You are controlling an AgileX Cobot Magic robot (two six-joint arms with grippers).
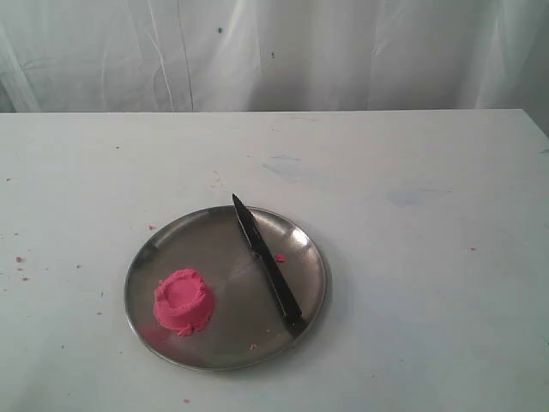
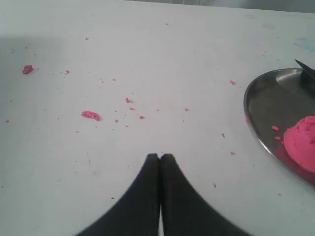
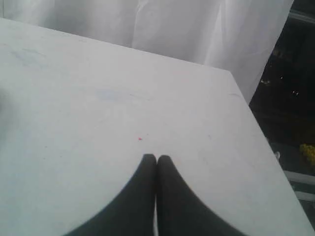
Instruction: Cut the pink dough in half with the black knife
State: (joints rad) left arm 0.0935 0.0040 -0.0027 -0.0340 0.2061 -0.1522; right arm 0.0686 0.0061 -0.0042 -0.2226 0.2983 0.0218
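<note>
The pink dough (image 1: 183, 301) is one round mound with a dimpled top, on the left part of a round steel plate (image 1: 171, 239). The black knife (image 1: 267, 264) lies flat across the plate's right side, its tip pointing to the far rim. Neither gripper shows in the exterior view. In the left wrist view my left gripper (image 2: 159, 156) is shut and empty above bare table; the plate rim (image 2: 252, 123) and the edge of the dough (image 2: 302, 143) are off to one side, with the knife tip (image 2: 306, 68) beyond. My right gripper (image 3: 156, 158) is shut and empty, over bare white table.
Small pink crumbs (image 2: 90, 115) are scattered over the white table (image 1: 412, 257) left of the plate, and a few lie on the plate (image 1: 253, 346). A white curtain (image 1: 274, 51) hangs behind the table. The table's right edge (image 3: 256, 123) drops off near the right gripper.
</note>
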